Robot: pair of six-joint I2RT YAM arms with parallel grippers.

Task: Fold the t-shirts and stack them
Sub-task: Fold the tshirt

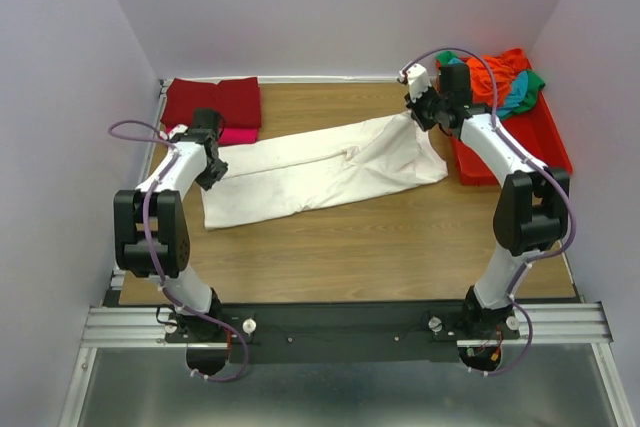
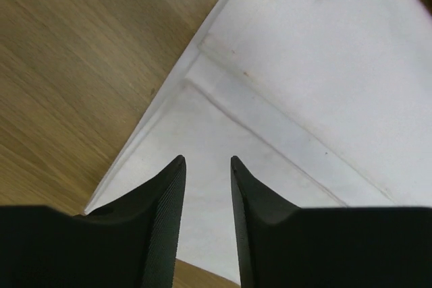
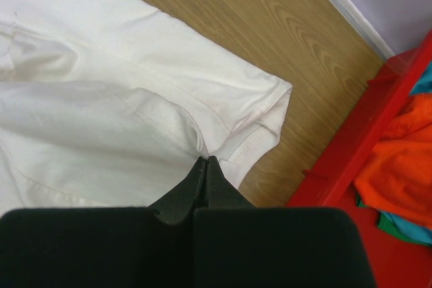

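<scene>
Large soft cream-white t-shirt (image 1: 320,172) lay as a long band across the wooden table (image 1: 400,247), slanting from near-left to far-right. By the look of it, it was already halved lengthwise.

Left gripper (image 2: 207,161) hovered over the band's left end. Its black ribbed fingers (image 2: 162,207) were spread, with nothing between them and only cloth below.

Right gripper (image 3: 206,161) sat at the far-right end by the short sleeve (image 3: 260,109), fingers pressed together. Creases ran into the tips, so it appeared to be pinching a fold of the cream-white t-shirt.

Folded dark red shirt (image 1: 212,102) sat in the far-left corner, a bright pink one (image 1: 240,135) showing at its near edge. Rigid red plastic tray (image 1: 540,132) on the right held an orange shirt (image 1: 500,72) plus teal and green ones.

Judgement: the step in hand was the crosswise fold of the band. To do it well:
- Left needed to regrip both layers at the hem corner, not just the top one.
- Both ends should travel level with the cloth lightly taut, so the band did not skew.
- Land edge on edge and release low.

Risk: right's pinch looked shallow and close to the sleeve, so it could slip or drag the sleeve out of the fold. The right arm also needed clearance from the tray wall just beside it.
</scene>
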